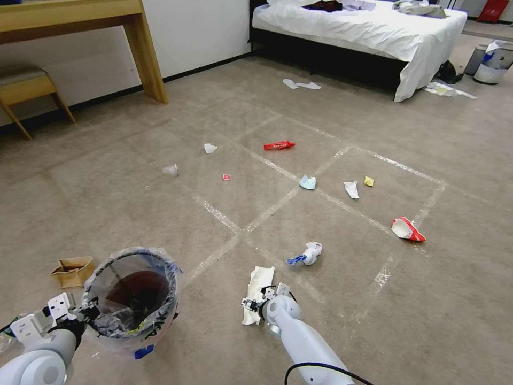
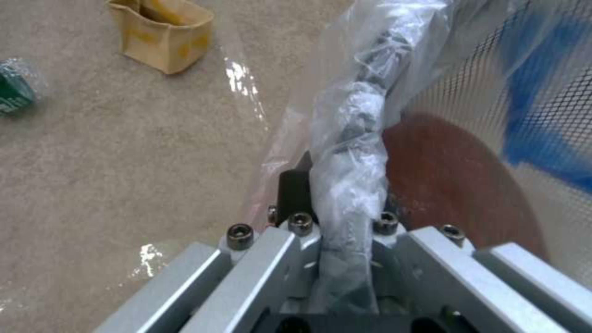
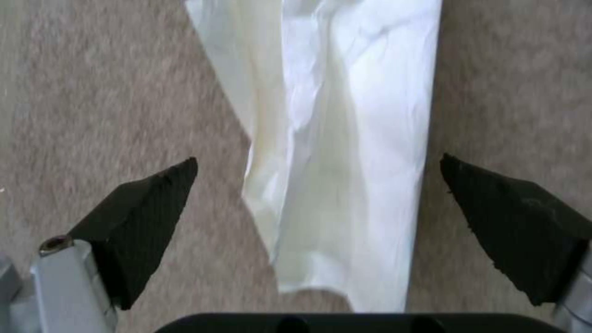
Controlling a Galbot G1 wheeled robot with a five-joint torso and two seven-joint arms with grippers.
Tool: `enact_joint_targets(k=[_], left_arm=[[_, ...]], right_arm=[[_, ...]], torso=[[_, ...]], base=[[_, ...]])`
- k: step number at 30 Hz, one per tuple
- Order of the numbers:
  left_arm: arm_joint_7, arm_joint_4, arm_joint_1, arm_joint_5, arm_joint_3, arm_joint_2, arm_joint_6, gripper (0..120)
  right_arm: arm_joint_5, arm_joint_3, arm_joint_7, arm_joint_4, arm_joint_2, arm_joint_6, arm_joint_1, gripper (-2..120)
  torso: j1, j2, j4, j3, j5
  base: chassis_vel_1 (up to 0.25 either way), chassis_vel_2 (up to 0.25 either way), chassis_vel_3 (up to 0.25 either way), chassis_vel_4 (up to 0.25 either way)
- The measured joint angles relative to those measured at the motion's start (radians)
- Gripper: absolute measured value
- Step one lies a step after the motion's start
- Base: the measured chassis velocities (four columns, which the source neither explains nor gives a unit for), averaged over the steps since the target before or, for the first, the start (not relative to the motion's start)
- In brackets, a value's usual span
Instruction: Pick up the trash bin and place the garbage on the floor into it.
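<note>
while our left hand stays out of nothing and simply grips, we list it first: clenched on the bag-wrapped rim of the trash bin, which sits at the near left of the floor with its red base visible through the mesh. our right hand: released, fingers spread wide to either side of a long crumpled white paper, low over the carpet, not touching it as far as we can tell.

garbage on the floor, as we see it from the head view:
- brown paper bag, just beside the bin
- white and blue wad, near the white paper
- red and white wrapper, to the right
- pale blue face mask, mid-floor
- white tissue and yellow wrapper, near each other
- red wrapper, farther off
- small red scrap
- two white scraps, to the left

a green item in clear wrap lies near the paper bag.
</note>
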Motion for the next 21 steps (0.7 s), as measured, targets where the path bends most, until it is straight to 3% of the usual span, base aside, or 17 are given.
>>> enact_joint_targets(k=[5, 7, 10, 12, 15, 17, 20, 21], left_arm=[[0.004, -0.004, 0.002, 0.002, 0.0, -0.002, -0.001, 1], [0.004, -0.008, 0.003, 0.003, 0.0, -0.003, -0.001, 1], [0.004, -0.009, 0.002, 0.003, 0.001, -0.005, -0.001, 1], [0.004, -0.01, 0.002, 0.005, 0.004, -0.008, -0.001, 1], [0.005, -0.01, 0.001, 0.008, 0.004, -0.01, -0.002, 1], [0.006, -0.01, 0.001, 0.013, 0.004, -0.013, -0.004, 1], [0.007, -0.01, 0.001, 0.015, 0.004, -0.015, -0.005, 1], [0.007, -0.01, 0.0, 0.021, 0.005, -0.019, -0.007, 1]], right_arm=[[-0.026, 0.007, -0.044, -0.051, 0.0, 0.026, 0.018, 99], [-0.04, 0.01, -0.068, -0.074, 0.0, 0.034, 0.024, 88], [-0.045, 0.013, -0.079, -0.078, 0.0, 0.038, 0.024, 82], [-0.053, 0.013, -0.09, -0.082, -0.001, 0.044, 0.022, 71], [-0.057, 0.011, -0.095, -0.083, -0.001, 0.051, 0.02, 64], [-0.057, 0.004, -0.104, -0.078, -0.002, 0.055, 0.014, 51], [-0.057, 0.0, -0.107, -0.077, -0.001, 0.057, 0.013, 45], [-0.057, -0.004, -0.117, -0.079, -0.001, 0.063, 0.012, 36]], torso=[[0.0, 0.0, 0.0001, 0.0, 0.0], [0.0, 0.0, -0.0001, 0.0, 0.0], [0.0, 0.0, -0.0003, 0.0, -0.0003], [0.0, 0.0, -0.0005, 0.0, -0.0007], [0.0, 0.0, -0.0005, 0.0, -0.0005], [0.0, 0.0, -0.0001, 0.0, -0.0003], [0.0, 0.0, 0.0005, 0.0, 0.0004], [0.0, 0.0, 0.0006, 0.0, 0.0003]], base=[[0.0, 0.0, 0.0, 0.0], [0.0, 0.0, 0.0, 0.0], [0.0, 0.0, 0.0, 0.0], [0.0, 0.0, 0.0, 0.0], [0.0, 0.0, 0.0, 0.0], [0.0, 0.0, 0.0, 0.0], [0.0, 0.0, 0.0, 0.0], [0.0, 0.0, 0.0, 0.0]])
